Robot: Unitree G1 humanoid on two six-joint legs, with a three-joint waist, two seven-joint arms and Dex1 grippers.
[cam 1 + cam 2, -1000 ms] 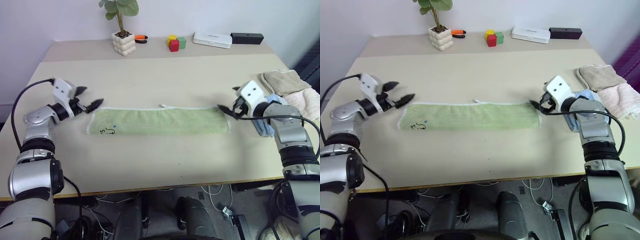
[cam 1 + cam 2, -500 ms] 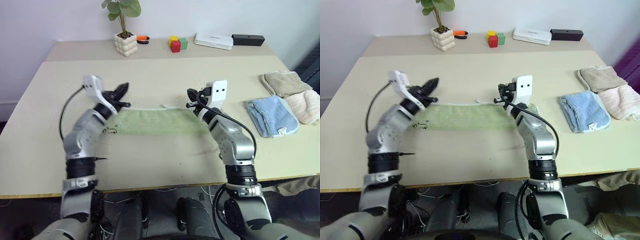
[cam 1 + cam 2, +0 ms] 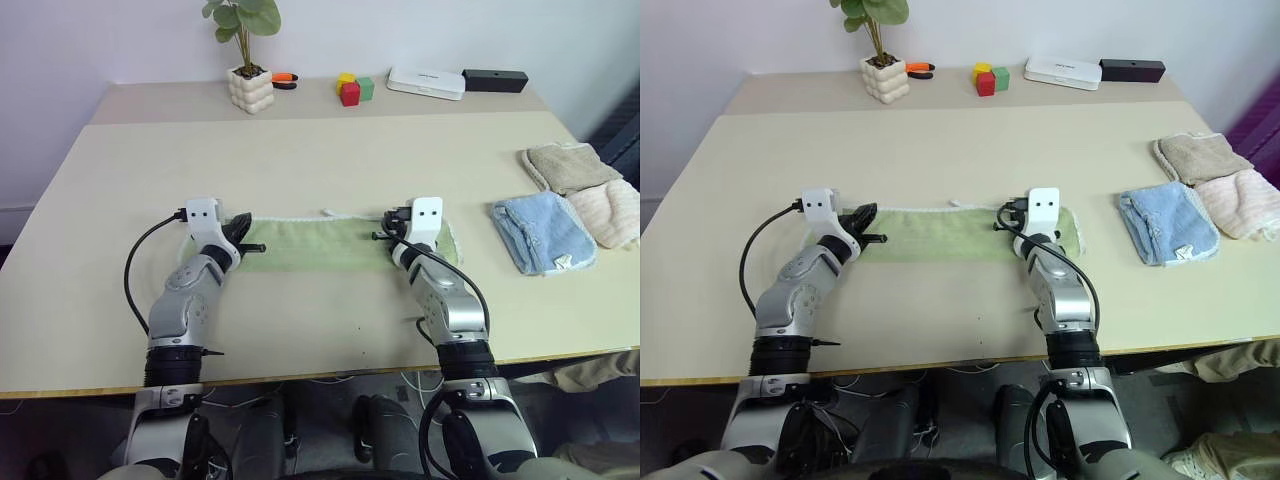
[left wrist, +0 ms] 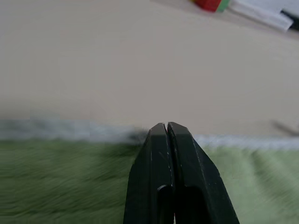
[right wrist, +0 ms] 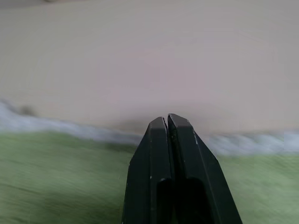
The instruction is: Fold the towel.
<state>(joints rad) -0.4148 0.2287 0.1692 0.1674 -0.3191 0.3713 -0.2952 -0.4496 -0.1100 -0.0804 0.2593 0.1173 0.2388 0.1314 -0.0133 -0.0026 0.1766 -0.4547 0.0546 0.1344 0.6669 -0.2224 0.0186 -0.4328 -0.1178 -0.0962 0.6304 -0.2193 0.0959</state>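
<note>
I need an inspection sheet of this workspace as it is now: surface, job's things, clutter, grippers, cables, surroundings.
Surface: beige table, with a second table butted against its far edge.
Job's things: light green towel lying flat as a long strip, white loop on its far edge.
Clutter: light blue towel, beige towel and pink towel at the robot's right; potted plant, coloured blocks, white box and black box at the back.
Grippers: left gripper shut, over the towel's left end; right gripper shut, over its right part; neither pinches cloth.
Cables: black cable looping off the left arm; another along the right arm.
Surroundings: pale wall behind.
</note>
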